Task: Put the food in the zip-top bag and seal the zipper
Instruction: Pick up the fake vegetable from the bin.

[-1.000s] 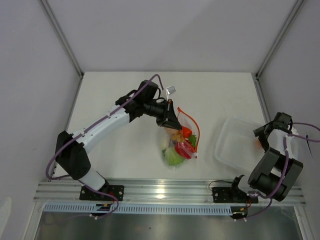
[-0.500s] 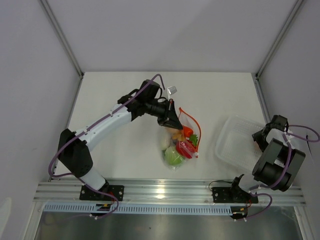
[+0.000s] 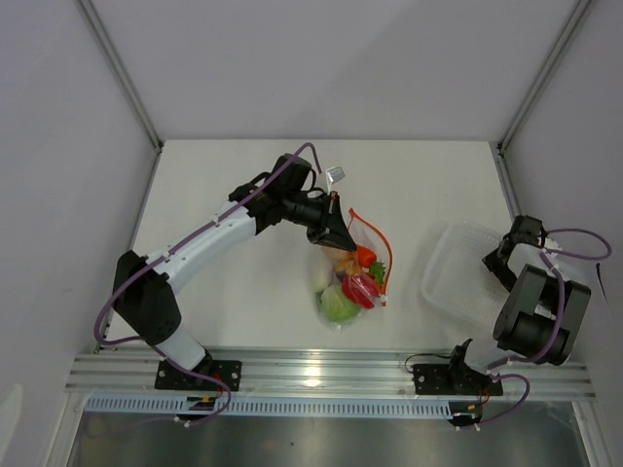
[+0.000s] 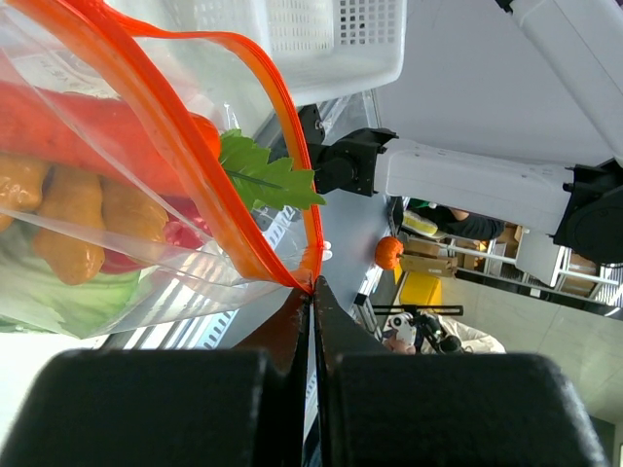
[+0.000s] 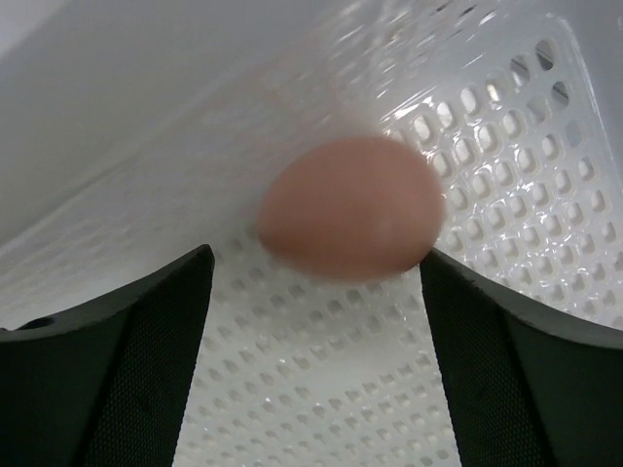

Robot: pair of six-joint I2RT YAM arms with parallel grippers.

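Note:
My left gripper (image 3: 335, 232) is shut on the corner of the zip-top bag (image 3: 348, 284), pinching the end of its red-orange zipper (image 4: 282, 117); the mouth gapes open. Inside the bag lie the white radish (image 3: 320, 277), the green round fruit (image 3: 338, 306), the red pepper (image 3: 362, 288) and the orange-yellow lumpy piece (image 4: 73, 219). In the white perforated basket (image 3: 458, 282) my right gripper (image 5: 313, 258) is open. A pink egg-shaped food (image 5: 346, 206), blurred, lies on the basket floor just beyond the fingertips.
The basket stands at the right of the table, near the right arm's base. The frame rail (image 3: 321, 370) runs along the near edge. White walls close in the table on three sides.
The right wrist has dropped a little and turned slightly over the right end of the basket. The left arm and the bag it holds have barely shifted.

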